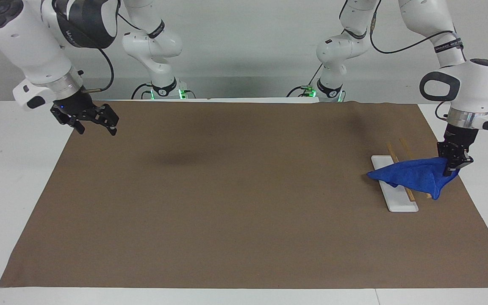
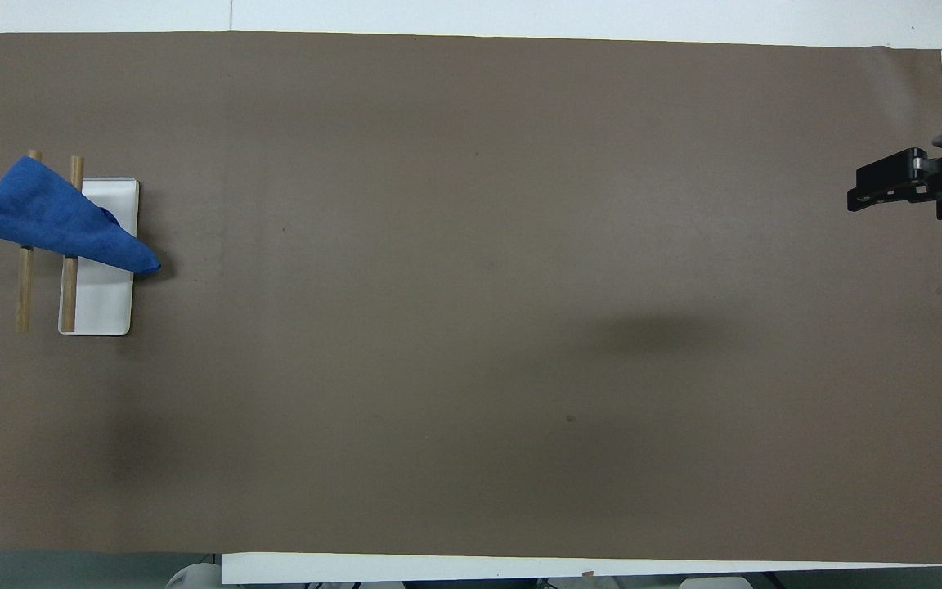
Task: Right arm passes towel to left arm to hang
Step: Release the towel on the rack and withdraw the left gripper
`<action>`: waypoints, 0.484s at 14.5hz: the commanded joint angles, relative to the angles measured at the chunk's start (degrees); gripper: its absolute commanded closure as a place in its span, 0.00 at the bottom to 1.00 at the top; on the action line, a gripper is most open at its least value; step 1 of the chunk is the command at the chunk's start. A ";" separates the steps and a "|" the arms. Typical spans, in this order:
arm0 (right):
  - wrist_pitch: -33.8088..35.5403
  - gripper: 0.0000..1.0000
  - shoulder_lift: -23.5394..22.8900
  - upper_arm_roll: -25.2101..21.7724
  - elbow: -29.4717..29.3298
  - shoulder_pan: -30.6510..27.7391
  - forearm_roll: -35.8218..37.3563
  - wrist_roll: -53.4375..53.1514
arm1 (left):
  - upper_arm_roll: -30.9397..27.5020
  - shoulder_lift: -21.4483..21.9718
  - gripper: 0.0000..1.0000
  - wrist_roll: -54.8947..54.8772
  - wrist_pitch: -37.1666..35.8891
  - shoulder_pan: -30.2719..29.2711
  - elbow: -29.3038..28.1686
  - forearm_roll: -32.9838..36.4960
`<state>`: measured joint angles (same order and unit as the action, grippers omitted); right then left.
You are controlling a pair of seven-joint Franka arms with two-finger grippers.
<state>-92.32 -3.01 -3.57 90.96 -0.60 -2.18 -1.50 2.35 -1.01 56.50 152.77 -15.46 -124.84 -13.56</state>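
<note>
The blue towel (image 1: 413, 176) lies draped across two wooden rods (image 1: 409, 194) of a small rack with a white base (image 1: 398, 204), at the left arm's end of the table. My left gripper (image 1: 452, 167) points down at the towel's outer corner and is shut on it. From overhead the towel (image 2: 46, 217) spans both rods (image 2: 68, 294), and the left gripper is almost out of that view. My right gripper (image 1: 95, 128) waits open and holds nothing, over the edge of the mat at the right arm's end (image 2: 888, 186).
A large brown mat (image 1: 235, 199) covers most of the white table (image 1: 11, 178). The rack's white base (image 2: 99, 307) and rods are the only things standing on it.
</note>
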 commanded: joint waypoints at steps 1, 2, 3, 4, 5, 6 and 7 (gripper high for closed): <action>1.17 0.00 -0.59 0.32 -1.14 -0.28 0.51 -0.61 | 0.29 0.83 0.79 -1.48 -1.34 -1.15 -0.40 1.26; 1.17 0.00 -0.59 0.32 -1.14 -0.19 0.51 -0.61 | 0.29 0.83 0.72 -1.48 -1.42 -1.16 -0.40 1.26; 1.17 0.00 -0.51 0.32 -1.14 -0.27 0.51 -0.61 | 0.29 0.92 0.66 -1.48 -1.86 -1.24 -0.40 1.26; 1.17 0.00 -0.59 0.32 -1.14 -0.28 0.51 -0.61 | 0.29 0.92 0.61 -1.48 -2.13 -1.24 -0.32 1.26; 1.17 0.00 -0.59 0.32 -1.14 -0.28 0.51 -0.61 | 0.29 0.83 0.35 -1.48 -2.13 -1.24 -0.14 1.26; 1.17 0.00 -0.59 0.23 -1.14 -0.28 0.51 -0.61 | 0.29 0.74 0.01 -1.40 -2.22 -1.42 0.12 1.26; 1.17 0.00 -0.59 0.32 -1.14 -0.19 0.51 -0.61 | 0.20 0.66 0.00 -1.40 -2.65 -1.42 0.56 1.34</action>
<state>-92.28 -3.01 -3.56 90.96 -0.59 -2.18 -1.50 2.22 -0.95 55.48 152.06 -15.74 -124.77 -13.55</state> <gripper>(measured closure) 0.000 0.458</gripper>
